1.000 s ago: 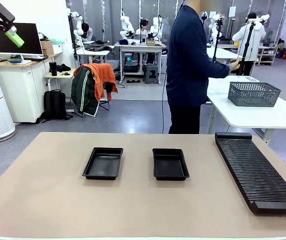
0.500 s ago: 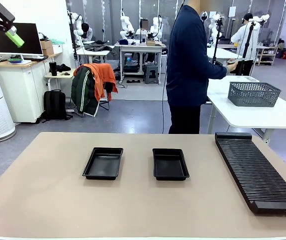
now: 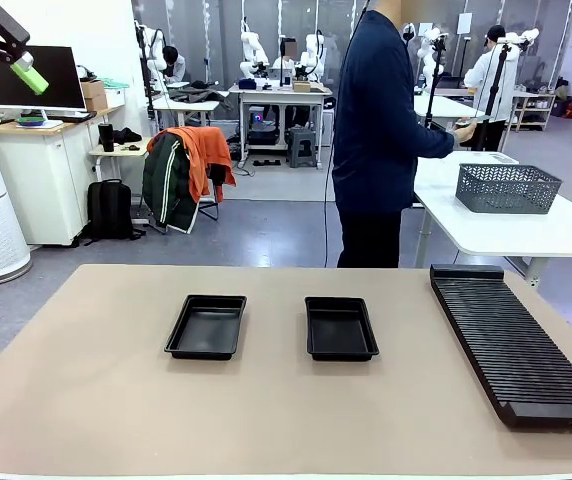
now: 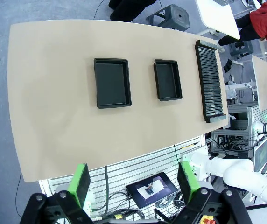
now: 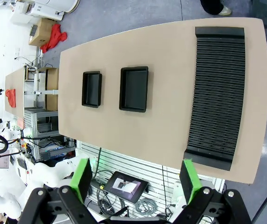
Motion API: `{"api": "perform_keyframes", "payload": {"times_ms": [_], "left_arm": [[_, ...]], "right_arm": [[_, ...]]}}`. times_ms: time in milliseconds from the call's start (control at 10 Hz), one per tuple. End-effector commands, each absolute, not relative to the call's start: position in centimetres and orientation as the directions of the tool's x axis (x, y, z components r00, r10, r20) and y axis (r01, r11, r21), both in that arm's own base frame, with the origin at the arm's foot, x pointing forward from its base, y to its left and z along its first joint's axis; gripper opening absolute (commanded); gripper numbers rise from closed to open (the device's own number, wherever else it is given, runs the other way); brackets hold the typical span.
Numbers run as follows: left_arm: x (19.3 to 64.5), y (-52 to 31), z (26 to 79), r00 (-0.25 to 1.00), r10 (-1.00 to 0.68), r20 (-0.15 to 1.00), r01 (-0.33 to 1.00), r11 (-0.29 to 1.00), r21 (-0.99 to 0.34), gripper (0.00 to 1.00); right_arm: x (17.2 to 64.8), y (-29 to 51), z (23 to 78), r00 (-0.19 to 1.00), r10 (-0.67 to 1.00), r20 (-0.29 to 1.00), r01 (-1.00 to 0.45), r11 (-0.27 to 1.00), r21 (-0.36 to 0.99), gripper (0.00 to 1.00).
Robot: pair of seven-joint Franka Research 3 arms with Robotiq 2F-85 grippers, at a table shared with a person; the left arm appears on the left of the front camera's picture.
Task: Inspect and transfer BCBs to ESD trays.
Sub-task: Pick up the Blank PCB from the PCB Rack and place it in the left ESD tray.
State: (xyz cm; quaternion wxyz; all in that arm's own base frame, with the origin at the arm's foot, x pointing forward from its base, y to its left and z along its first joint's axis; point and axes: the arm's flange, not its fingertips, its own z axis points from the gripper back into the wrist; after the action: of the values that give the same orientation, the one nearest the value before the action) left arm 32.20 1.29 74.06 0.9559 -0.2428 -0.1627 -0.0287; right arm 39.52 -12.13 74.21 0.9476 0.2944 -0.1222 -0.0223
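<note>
Left gripper [image 4: 133,179]: jaws wide apart, nothing between the green pads [image 4: 80,183]. It hangs high above the near edge of the table [image 4: 54,121], looking down on it.

Right gripper [image 5: 135,179]: jaws likewise wide apart, nothing held. It hangs high above the same near edge.

ESD trays: both lie flat on the tan table top, side by side near its middle, apart from each other and well apart from both grippers. The left tray [image 3: 206,326] sits on the robot's left of centre, the right tray [image 3: 341,328] just right of centre. Each shows its black floor from rim to rim.

Slotted rack [image 3: 516,340]: long, black and ribbed. It lies along the table's right side, apart from the right tray.

Person [image 3: 381,130]: stands beyond the far edge in dark clothing, turned toward a white side table [image 3: 526,235] that carries a grey mesh basket [image 3: 506,187]. One hand [image 3: 464,128] is held out above that side table.
</note>
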Motion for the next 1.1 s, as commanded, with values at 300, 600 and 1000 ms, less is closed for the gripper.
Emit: {"api": "perform_keyframes", "payload": {"times_ms": [300,600,1000], "left_arm": [[32.22,1.39,74.04,0.943,0.033,0.332,0.133,0.876,-0.464,1.00],[32.22,1.39,74.04,0.943,0.033,0.332,0.133,0.876,-0.464,1.00],[32.22,1.39,74.04,0.943,0.033,0.332,0.133,0.876,-0.464,1.00]], "right_arm": [[39.50,-12.09,74.27,0.969,-0.112,0.221,-0.033,0.826,0.563,1.00],[39.50,-12.09,74.27,0.969,-0.112,0.221,-0.033,0.826,0.563,1.00],[39.50,-12.09,74.27,0.969,-0.112,0.221,-0.033,0.826,0.563,1.00]]}}
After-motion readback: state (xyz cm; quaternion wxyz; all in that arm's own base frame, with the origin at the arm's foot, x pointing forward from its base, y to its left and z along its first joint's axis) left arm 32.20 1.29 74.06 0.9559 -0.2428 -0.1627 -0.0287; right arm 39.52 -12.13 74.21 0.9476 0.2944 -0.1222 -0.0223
